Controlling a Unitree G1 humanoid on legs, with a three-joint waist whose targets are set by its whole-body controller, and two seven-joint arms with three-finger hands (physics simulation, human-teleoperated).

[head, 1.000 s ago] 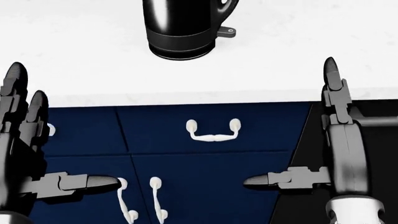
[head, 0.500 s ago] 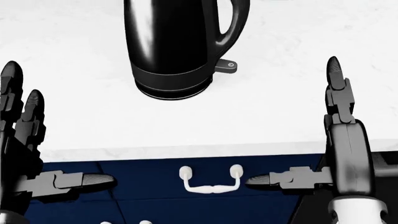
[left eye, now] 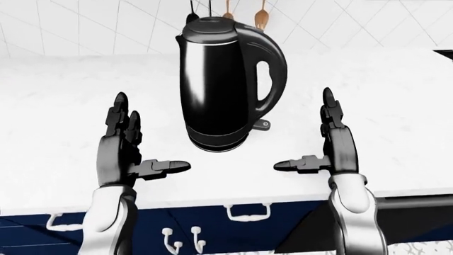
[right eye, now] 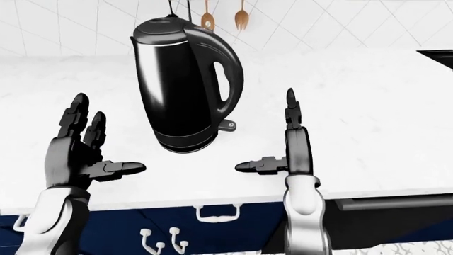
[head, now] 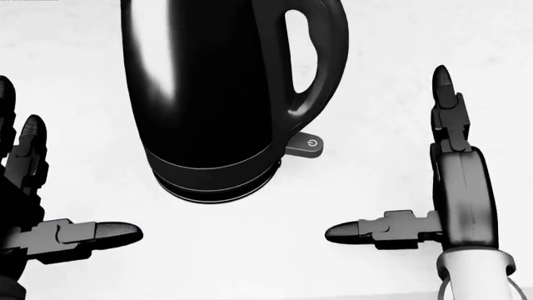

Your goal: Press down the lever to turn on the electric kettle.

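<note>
The tall glossy black electric kettle (head: 220,100) now looks bigger because my view moved closer; my left hand (left eye: 124,154) and right hand (left eye: 333,154) stay spread open, holding nothing, above the white marble counter (left eye: 396,117) under the white tiled wall (left eye: 85,26).

Glossy black electric kettle (left eye: 225,85) with white highlights; dull grey lever (head: 305,145) bearing a small white power mark. White, faintly grey-veined countertop (left eye: 396,106). Navy blue cabinet fronts (right eye: 127,223) near, with cream handles (left eye: 248,212). White tiled wall (left eye: 85,26) far, thin grey grout lines. Dark grey and black left hand (left eye: 124,151) and right hand (left eye: 329,151), white forearms.
</note>
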